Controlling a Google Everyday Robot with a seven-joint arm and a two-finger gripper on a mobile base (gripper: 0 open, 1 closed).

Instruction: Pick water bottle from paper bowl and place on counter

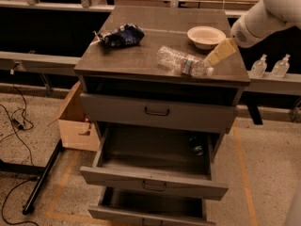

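The water bottle (182,63) lies on its side on the counter (136,55), near the front right, with its white cap pointing right. The paper bowl (206,36) stands empty just behind it, at the counter's back right. My gripper (219,52) hangs from the white arm at the upper right. It slants down toward the bottle's cap end, just above and to the right of the bottle and in front of the bowl's right side.
A crumpled dark blue bag (120,35) lies at the counter's back left. Two small spout-top bottles (269,66) stand on a ledge to the right. Two lower drawers (155,173) are pulled open. A cardboard box (76,121) and cables lie on the floor at the left.
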